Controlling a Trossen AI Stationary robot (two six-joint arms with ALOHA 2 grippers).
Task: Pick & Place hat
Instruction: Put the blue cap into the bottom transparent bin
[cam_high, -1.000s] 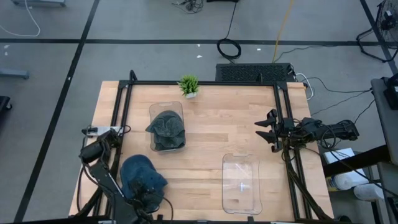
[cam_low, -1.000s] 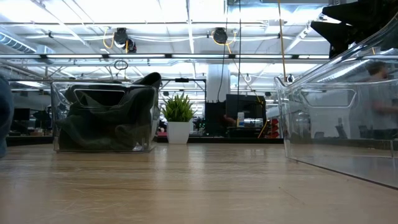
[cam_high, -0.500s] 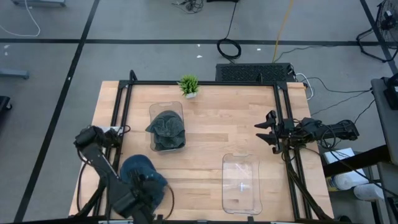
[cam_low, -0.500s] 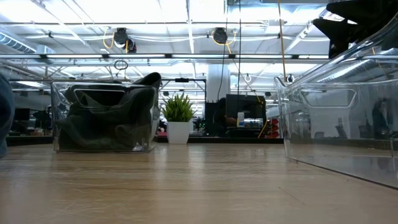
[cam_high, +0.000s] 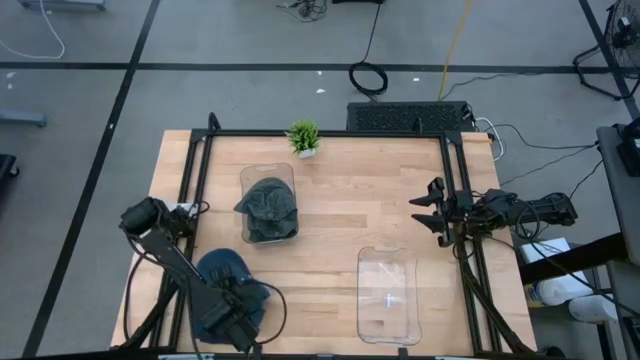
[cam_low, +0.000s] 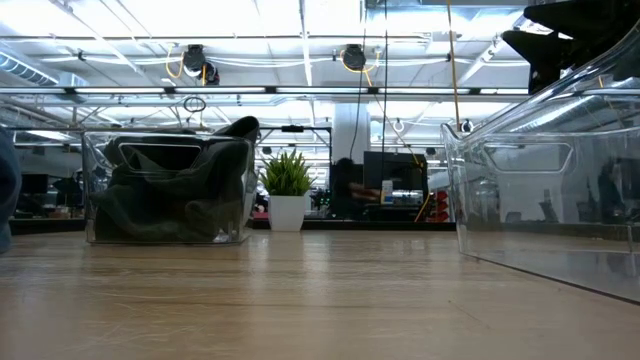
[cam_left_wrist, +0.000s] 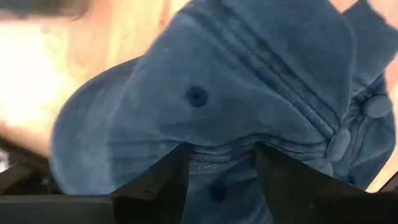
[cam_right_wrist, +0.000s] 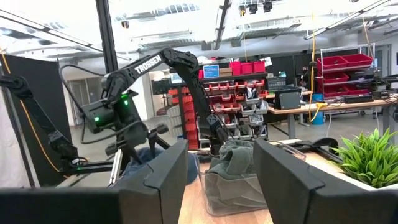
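Since a second ago, the left gripper (cam_left_wrist: 216, 163) has shifted over the blue hat (cam_left_wrist: 249, 93) and parted its fingers, which now straddle a bunched fold of the soft, stitched denim crown. That hat lies just nearer than the bin (cam_high: 268, 205) holding a grey hat. Right gripper (cam_high: 428, 211) idles half-open, well apart from the bin.
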